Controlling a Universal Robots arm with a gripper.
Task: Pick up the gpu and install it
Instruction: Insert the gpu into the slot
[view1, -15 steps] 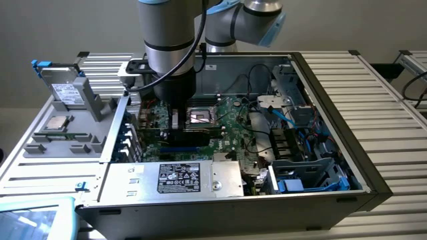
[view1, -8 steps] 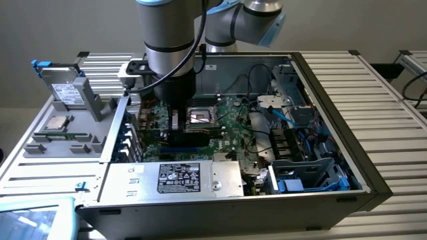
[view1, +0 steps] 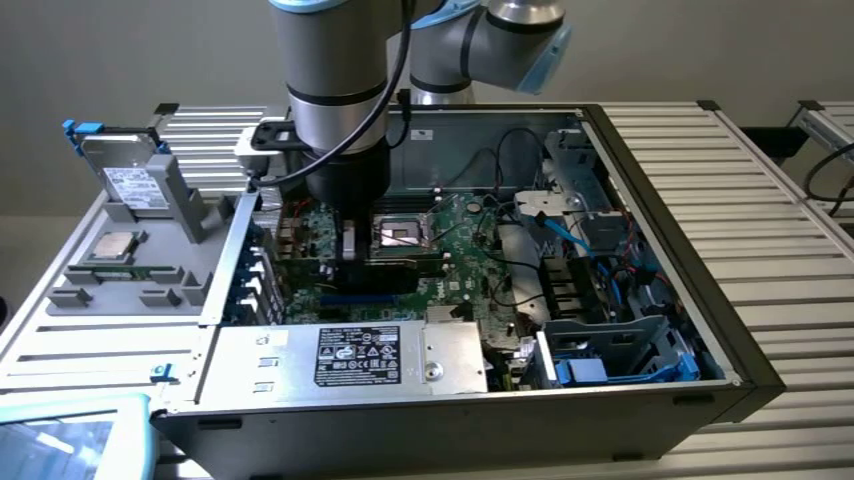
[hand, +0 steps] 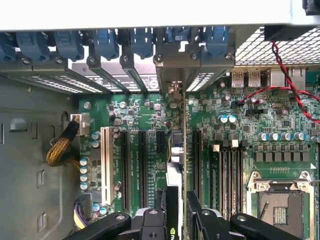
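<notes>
My gripper (hand: 176, 212) clamped the small flat dark gpu card (hand: 174, 182) edge-on, with the large green motherboard (hand: 145, 110) directly beneath; pickup done, seating unconfirmed.

**Arm down inside open computer case**

Computer case (view1: 667, 400) lies open on slatted counter (view1: 781, 190). Arm (view1: 334, 90) reaches straight down into it. Gripper (view1: 350, 248) is low over green motherboard (view1: 461, 255), just beside the bare CPU socket (view1: 400, 233). Dark gpu (view1: 358, 270) is at the gripper's tip, above the slots. Power supply (view1: 354, 355) sits along the near wall. Grey parts tray (view1: 120, 290) is at the exterior view's left.
</notes>
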